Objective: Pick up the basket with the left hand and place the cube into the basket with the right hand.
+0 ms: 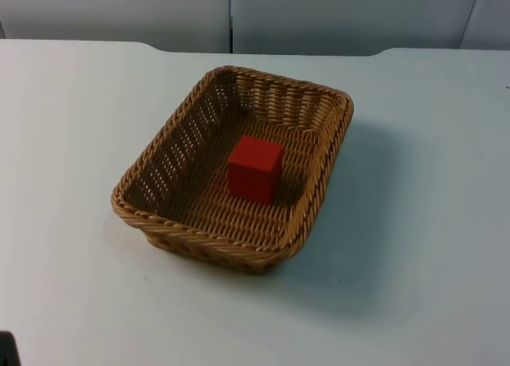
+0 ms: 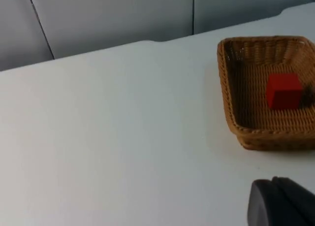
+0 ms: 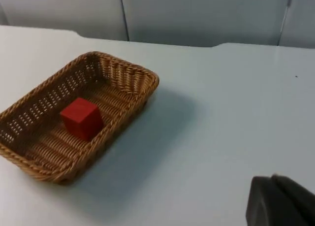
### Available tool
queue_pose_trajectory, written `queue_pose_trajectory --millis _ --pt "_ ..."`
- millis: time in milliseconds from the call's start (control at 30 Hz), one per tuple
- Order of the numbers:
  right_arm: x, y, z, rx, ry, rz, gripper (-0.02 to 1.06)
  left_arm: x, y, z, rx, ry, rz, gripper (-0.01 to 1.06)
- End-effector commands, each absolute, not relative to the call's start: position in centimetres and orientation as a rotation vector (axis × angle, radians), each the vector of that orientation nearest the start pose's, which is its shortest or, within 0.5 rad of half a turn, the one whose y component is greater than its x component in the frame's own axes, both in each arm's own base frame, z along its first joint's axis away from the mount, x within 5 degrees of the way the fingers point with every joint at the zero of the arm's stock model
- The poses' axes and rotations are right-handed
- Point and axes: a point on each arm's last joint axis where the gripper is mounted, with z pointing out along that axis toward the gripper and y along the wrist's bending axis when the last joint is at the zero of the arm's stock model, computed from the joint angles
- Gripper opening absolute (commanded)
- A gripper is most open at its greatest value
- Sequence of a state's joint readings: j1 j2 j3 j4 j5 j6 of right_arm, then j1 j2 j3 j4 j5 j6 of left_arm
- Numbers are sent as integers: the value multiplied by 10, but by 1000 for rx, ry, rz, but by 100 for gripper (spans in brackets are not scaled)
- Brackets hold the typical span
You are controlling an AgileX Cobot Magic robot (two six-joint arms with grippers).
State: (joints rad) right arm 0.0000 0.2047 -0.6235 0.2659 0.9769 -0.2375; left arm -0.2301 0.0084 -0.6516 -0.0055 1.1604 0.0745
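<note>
A brown wicker basket (image 1: pixel 209 237) stands on the white table, near its middle in the top view. A red cube (image 1: pixel 255 168) rests upright on the basket's floor, a little toward the far right side. Nothing holds the basket or the cube. The left wrist view has the basket (image 2: pixel 225 90) with the cube (image 2: pixel 284 91) in it some way ahead of my left gripper (image 2: pixel 283 204). In the right wrist view my right gripper (image 3: pixel 280 201) is also well back from the basket (image 3: pixel 125 68) and cube (image 3: pixel 81 118). Both arms wait away from the basket.
The white table (image 1: pixel 414 246) spreads wide on all sides of the basket. A grey partition wall (image 1: pixel 319 15) closes the far edge. A small dark object (image 1: pixel 6 350) sits at the near left corner of the top view.
</note>
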Motion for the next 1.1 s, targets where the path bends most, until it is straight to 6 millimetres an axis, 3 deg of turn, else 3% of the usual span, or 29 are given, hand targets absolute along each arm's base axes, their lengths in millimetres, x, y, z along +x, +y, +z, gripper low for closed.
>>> queue_pose_trajectory --millis 0,133,300,467,767,1067 --pt "16 22 316 -245 2016 190 0 -30 6 305 305 2016 -117 0" --pt "12 23 294 -280 2095 229 0 -28 6 299 311 2054 -115 0" --pt "4 22 281 -295 2106 198 0 -21 4 285 320 2109 -119 0" --pt "-9 15 279 -284 2033 97 0 -18 3 281 321 2115 -119 0" --pt "-7 6 279 -138 2047 40 0 -17 3 282 324 2094 -107 0" --pt "-8 7 279 -139 2046 63 0 -14 4 283 317 2066 -86 0"
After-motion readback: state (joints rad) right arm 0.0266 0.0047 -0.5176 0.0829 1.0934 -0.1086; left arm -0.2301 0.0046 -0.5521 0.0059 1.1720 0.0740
